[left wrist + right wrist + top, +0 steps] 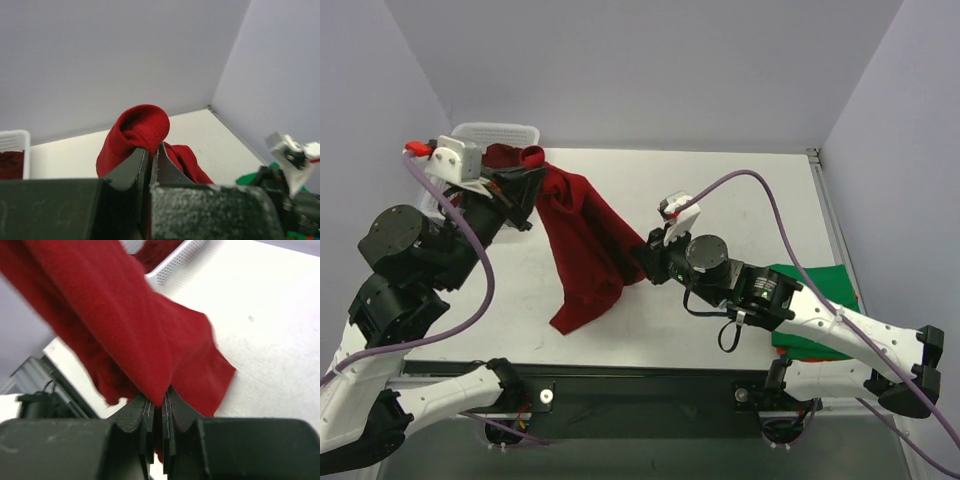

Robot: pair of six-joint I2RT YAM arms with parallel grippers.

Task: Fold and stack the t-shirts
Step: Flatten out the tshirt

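The left end effector [527,185] was closed tight on a bunched corner of the deep red t-shirt [582,240] and held it raised just in front of the white basket [495,131]. In the left wrist view its jaws [152,155] met on the cloth, and a rolled fold of the shirt [140,127] rose above them. The right end effector [642,258], farther from the basket and to its right, was also pinched shut on an edge of the same shirt. The shirt hung stretched between the two, and its lower end draped on the table [740,190] well in front of the basket. More deep red cloth [10,165] lay inside the basket. A green t-shirt [820,285] lay flat far to the basket's right, under the right arm.
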